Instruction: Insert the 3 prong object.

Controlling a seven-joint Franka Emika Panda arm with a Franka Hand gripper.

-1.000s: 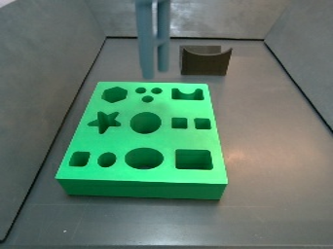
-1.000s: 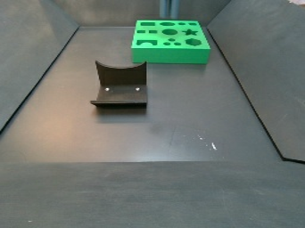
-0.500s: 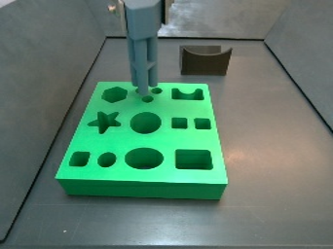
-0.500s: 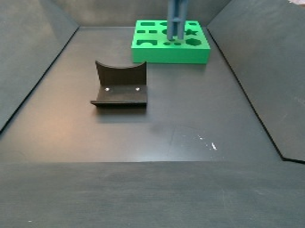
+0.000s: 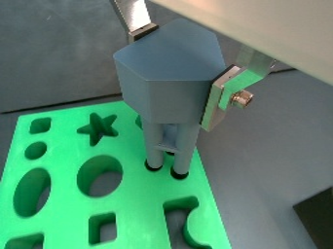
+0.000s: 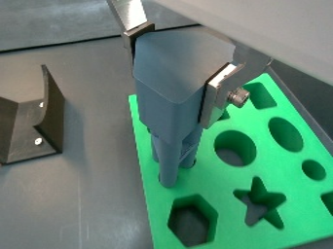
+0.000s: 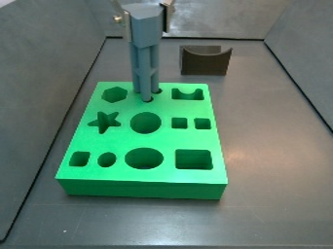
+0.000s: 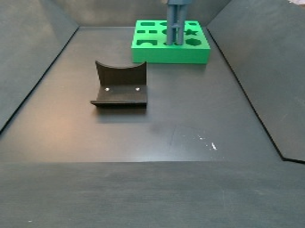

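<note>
End effector (image 5: 182, 83) clamped on 3 prong object (image 7: 142, 60), now lower than half second ago; prongs entering three-hole slot of green block (image 7: 156, 156). Insertion just beginning; lowering and release remain.

In a side view, the gripper (image 7: 140, 12) at the top edge holds the blue-grey 3 prong object (image 7: 142, 60) upright, its lower end meeting the green block (image 7: 150, 139) at the small round holes between the hexagon cutout (image 7: 116, 94) and the notched cutout (image 7: 190, 93). The fixture (image 7: 205, 59) stands well apart behind the block on the grey floor (image 7: 260, 195).
</note>
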